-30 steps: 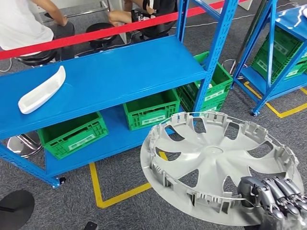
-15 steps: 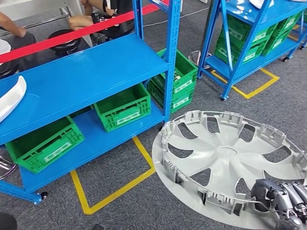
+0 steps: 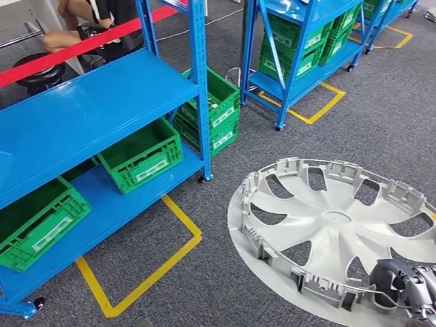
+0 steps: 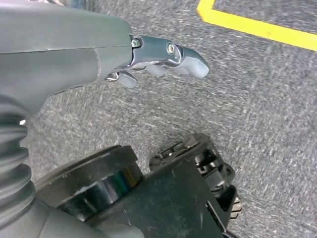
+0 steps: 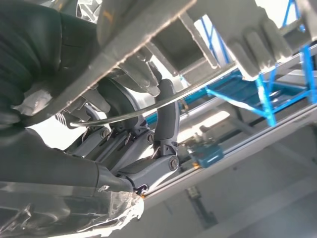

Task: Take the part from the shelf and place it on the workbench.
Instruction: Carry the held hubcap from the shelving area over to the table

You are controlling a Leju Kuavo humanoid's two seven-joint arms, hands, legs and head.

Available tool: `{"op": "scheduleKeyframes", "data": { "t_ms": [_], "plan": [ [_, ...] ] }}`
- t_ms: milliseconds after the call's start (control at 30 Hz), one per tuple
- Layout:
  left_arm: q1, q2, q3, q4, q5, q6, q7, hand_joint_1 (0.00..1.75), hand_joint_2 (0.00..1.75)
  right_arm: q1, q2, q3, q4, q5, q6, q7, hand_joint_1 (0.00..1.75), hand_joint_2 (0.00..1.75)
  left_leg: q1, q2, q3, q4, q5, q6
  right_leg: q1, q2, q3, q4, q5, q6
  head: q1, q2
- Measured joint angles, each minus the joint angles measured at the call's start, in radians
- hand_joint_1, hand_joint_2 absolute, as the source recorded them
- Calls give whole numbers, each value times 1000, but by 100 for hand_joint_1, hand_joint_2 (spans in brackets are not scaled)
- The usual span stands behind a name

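Right hand [image 3: 409, 291] grips the part [image 3: 334, 235], a big grey wheel cover, by its near rim, low at the right of the head view. The part is off the shelf [image 3: 87, 112] and hangs flat above the grey floor, to the right of the shelf and apart from it. The left hand [image 4: 164, 57] hangs low over the floor with nothing in it, its fingers loose and apart.

The step in hand looks like carrying the part to the workbench. To do it well, the robot should keep the part level, since it is wide and held at one edge only, so it could tip or swing. It should keep the far rim away from the blue shelf posts while walking.

The workbench cannot be seen yet. Most of the right hand is cut off at the picture's edge. In the right wrist view the fingers [image 5: 166, 116] seem to hook over the rim, but that view is dark and crowded, so the hold is hard to judge.
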Motion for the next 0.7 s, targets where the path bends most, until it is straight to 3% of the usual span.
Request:
{"op": "scheduleKeyframes", "data": {
  "t_ms": [33, 100, 167, 233, 267, 300, 333, 367, 400, 467, 533, 600, 633, 700],
  "plan": [
    [-1, 0, -2, 0, -2, 7, 0, 0, 175, 1, 5, -3, -3, -1, 0, -4, 175, 175, -3, 6, 0, 2, 0, -6, 2, -3, 3, -13, 1, -7, -1, 0],
    [-2, 0, -9, 0, -6, 27, -2, 0, 175, 4, 17, -13, -8, -4, 0, -12, 175, 175, -1, 17, 0, 3, 1, -17, 3, 18, -5, -10, 6, -24, -4, 0],
    [-2, 0, -21, 0, -7, 47, -4, 0, 175, 8, 31, -23, -14, -9, 0, -24, 175, 175, 3, -11, -13, 32, -27, -29, 1, 37, -9, -10, 15, -39, -5, 0],
    [-1, -1, -31, 0, -7, 57, -6, 0, 175, 9, 46, -31, -19, -16, 0, -41, 175, 175, 5, -58, -60, 139, -96, -35, -1, 58, -17, -11, 25, -51, -6, 0],
    [0, -1, -35, 0, -7, 59, -7, 0, 175, 9, 54, -37, -20, -23, 0, -55, 175, 175, 5, -71, -93, 212, -130, -35, 0, 70, -22, -11, 29, -54, -6, 0],
    [1, 0, -38, 0, -7, 61, -8, 0, 175, 9, 63, -45, -21, -33, 0, -75, 175, 175, 5, -76, -121, 272, -151, -34, 0, 84, -27, -10, 32, -54, -6, 0],
    [2, 0, -41, 0, -7, 63, -9, 0, 175, 10, 74, -54, -22, -47, 0, -96, 175, 175, 5, -79, -136, 302, -152, -33, 1, 98, -30, -10, 34, -54, -6, 0],
    [2, 1, -43, 0, -6, 64, -10, 0, 175, 10, 84, -65, -24, -60, 0, -116, 175, 175, 5, -81, -131, 291, -132, -30, 1, 113, -32, -10, 37, -52, -6, 0],
    [2, 1, -45, 0, -6, 64, -10, 0, 175, 10, 93, -75, -27, -71, 0, -130, 175, 175, 6, -87, -109, 244, -97, -27, 1, 127, -32, -10, 38, -50, -6, 0],
    [2, 1, -47, 0, -6, 63, -11, 0, 175, 8, 106, -94, -32, -81, 0, -143, 175, 175, 10, -131, -44, 103, -29, -22, 1, 154, -35, -7, 41, -43, -6, 0],
    [1, 1, -49, 0, -6, 55, -12, 0, 175, 5, 116, -110, -37, -88, 0, -149, 175, 175, 13, -167, -11, 23, -7, -19, 2, 177, -46, -4, 46, -33, -6, 0],
    [0, 0, -51, 0, -6, 41, -13, 0, 175, 5, 123, -122, -39, -99, 0, -155, 175, 175, 11, -155, -12, 15, -6, -12, -2, 199, -60, -6, 55, -18, -6, 0],
    [-1, 0, -51, 0, -5, 32, -13, 0, 175, 6, 126, -128, -40, -106, 0, -159, 175, 175, 11, -143, -12, 13, -3, -6, -4, 193, -66, -3, 54, -12, -6, 0],
    [-2, -1, -52, 0, -4, 13, -11, 0, 175, 2, 128, -139, -42, -125, 0, -171, 175, 175, 11, -116, -13, 8, 2, 8, -2, 139, -97, 51, 16, -4, 0, 0]
  ]
}}
